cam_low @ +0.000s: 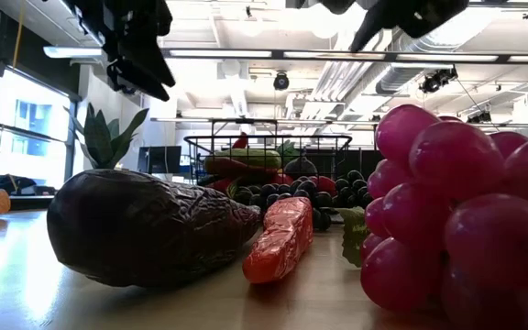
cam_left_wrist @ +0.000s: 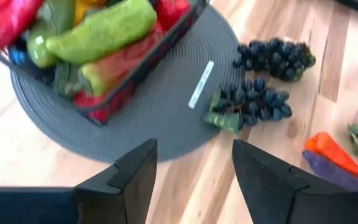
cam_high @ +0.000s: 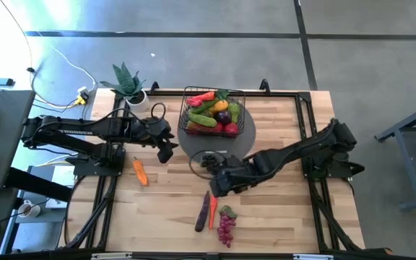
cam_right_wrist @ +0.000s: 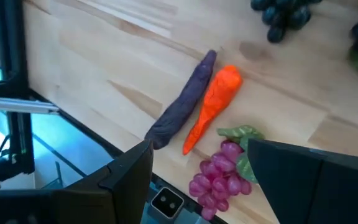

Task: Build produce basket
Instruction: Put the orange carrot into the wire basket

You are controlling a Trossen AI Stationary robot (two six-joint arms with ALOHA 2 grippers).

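Note:
The black wire basket (cam_high: 212, 108) stands on a grey round disc (cam_high: 222, 141) at the table's far middle, with peppers, a cucumber and other produce in it. Two dark grape bunches (cam_left_wrist: 260, 102) lie at the disc's near edge. A dark purple eggplant (cam_right_wrist: 182, 106), an orange carrot (cam_right_wrist: 214, 104) and a pink-purple grape bunch (cam_right_wrist: 219, 175) lie side by side near the front middle. Another carrot (cam_high: 141, 172) lies to the left. My left gripper (cam_left_wrist: 194, 143) is open and empty, left of the disc. My right gripper (cam_right_wrist: 199, 146) is open and empty above the eggplant and carrot.
A potted green spiky plant (cam_high: 128, 83) stands at the table's far left corner. Black frame rails (cam_high: 309, 130) run along the table's sides and far edge. Bare wood lies at the table's right and front left.

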